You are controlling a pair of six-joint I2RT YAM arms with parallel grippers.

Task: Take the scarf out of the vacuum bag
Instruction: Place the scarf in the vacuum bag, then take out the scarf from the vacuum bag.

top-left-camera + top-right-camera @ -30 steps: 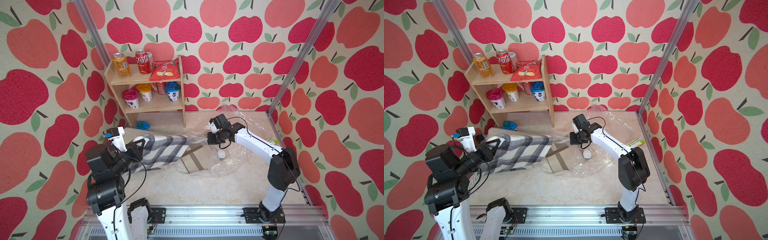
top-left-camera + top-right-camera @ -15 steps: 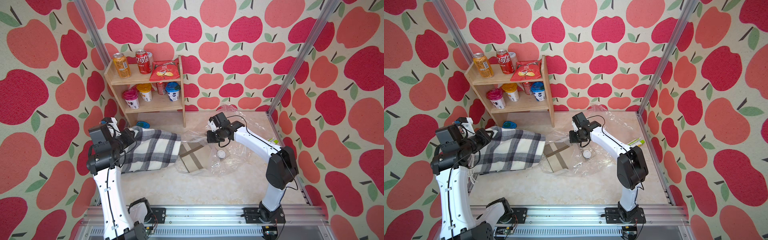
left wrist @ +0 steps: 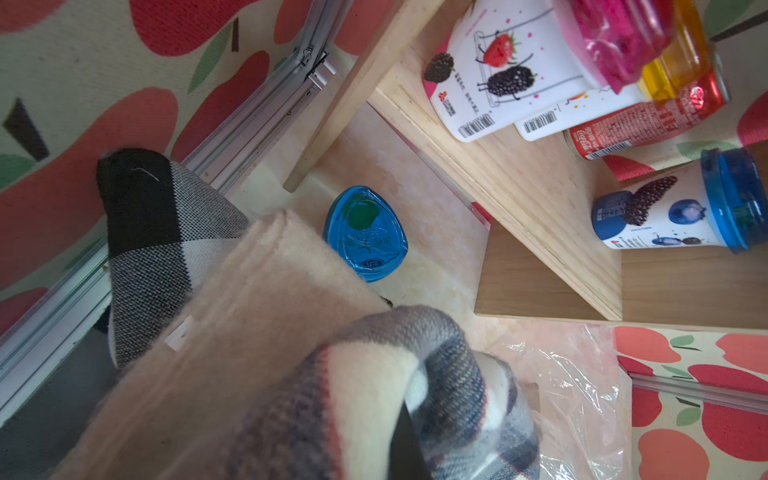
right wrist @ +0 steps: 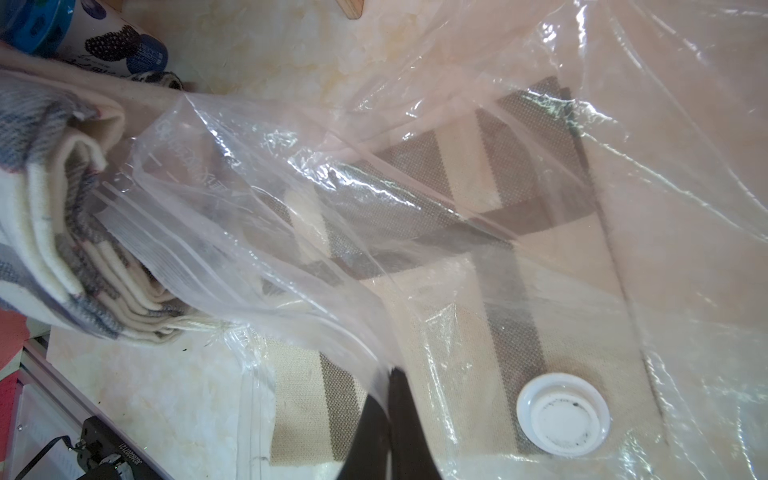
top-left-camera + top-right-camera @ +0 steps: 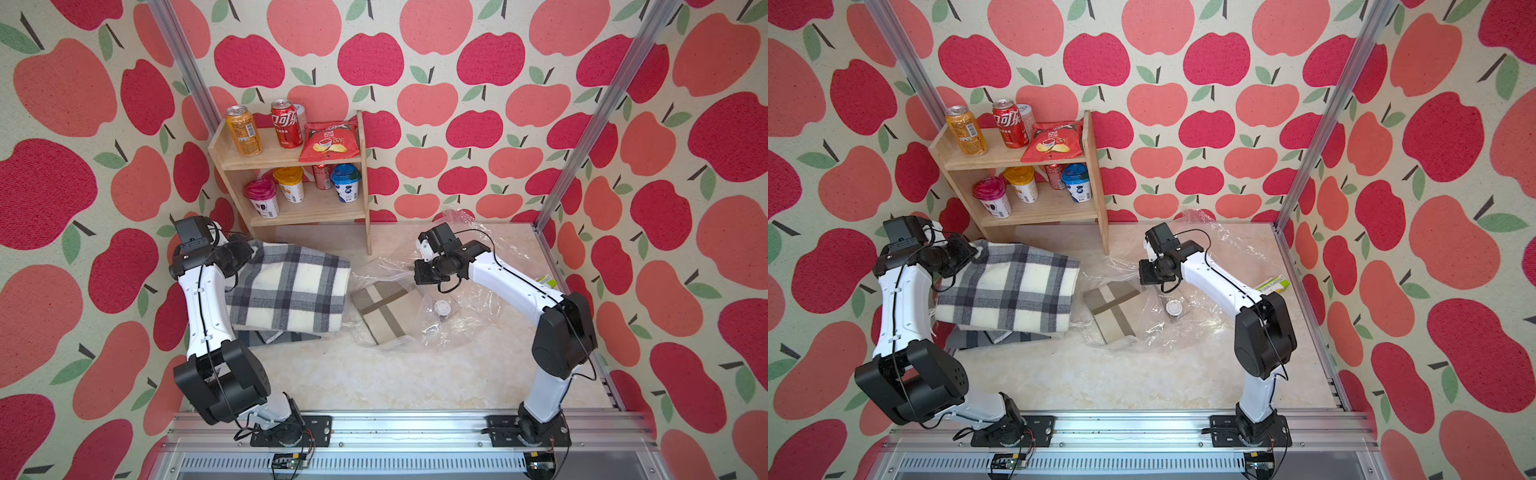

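The vacuum bag lay right of centre, pinched in the closed right gripper; the plaid scarf, clamped in the left gripper, draped left, tail at the bag's mouth. The zip might snag it, dragging the bag over the slick tabletop between close apple-print walls.

In both top views you cannot see the fingertips of the left gripper: its wrist and the scarf cover them. In the left wrist view the blurred folds bury all but a dark sliver of one finger. The right wrist view's lower edge cuts off the right gripper, leaving only the tips, pinched on the vacuum bag. The scarf hides the blue thing in both top views. The red can hides most of a silver can. The green and yellow thing is too small to make out.
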